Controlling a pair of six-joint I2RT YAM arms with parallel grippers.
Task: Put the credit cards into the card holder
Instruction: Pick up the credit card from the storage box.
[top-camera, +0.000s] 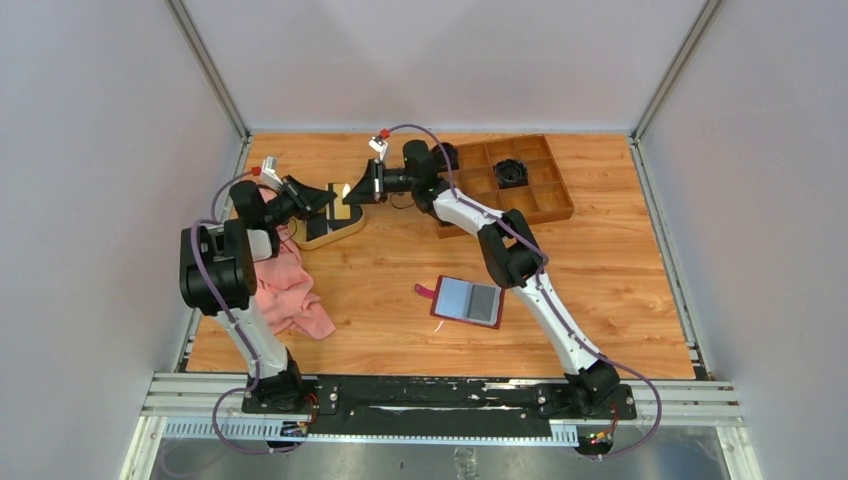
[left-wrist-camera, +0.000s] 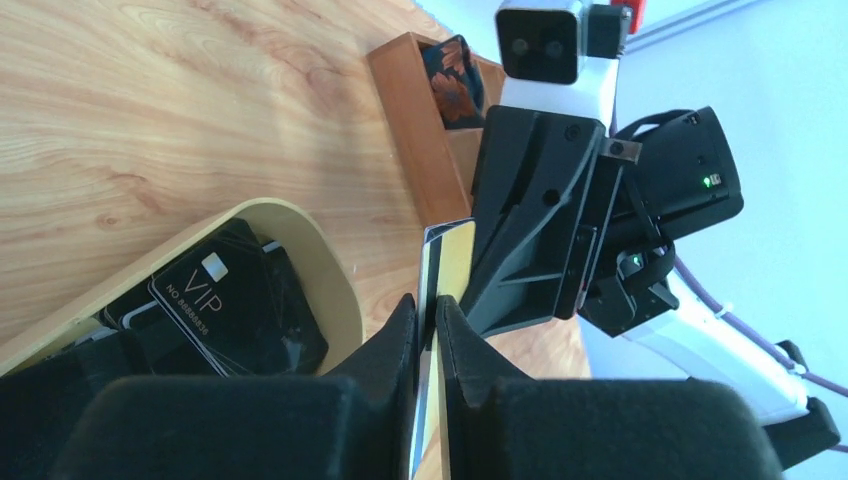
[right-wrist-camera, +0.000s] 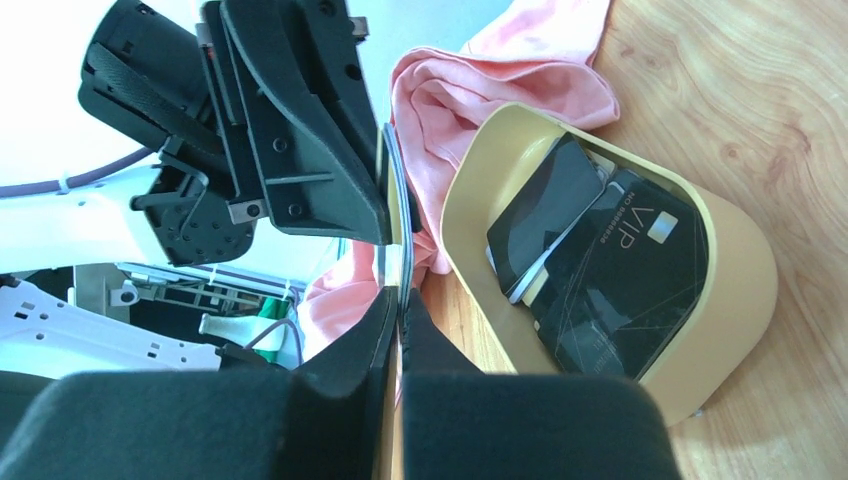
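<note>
Left claw and right claw both pinch, it seems, one gold card, flat above dish. Wallet lies open at 5 o'clock, nearer right arm.

Both arms reach forward, tips meeting — left gripper and right gripper each pinch one tan-gold card between their jaws.

wood table w/ open card holder, pink cloth, tan dish, compartment box.
</note>
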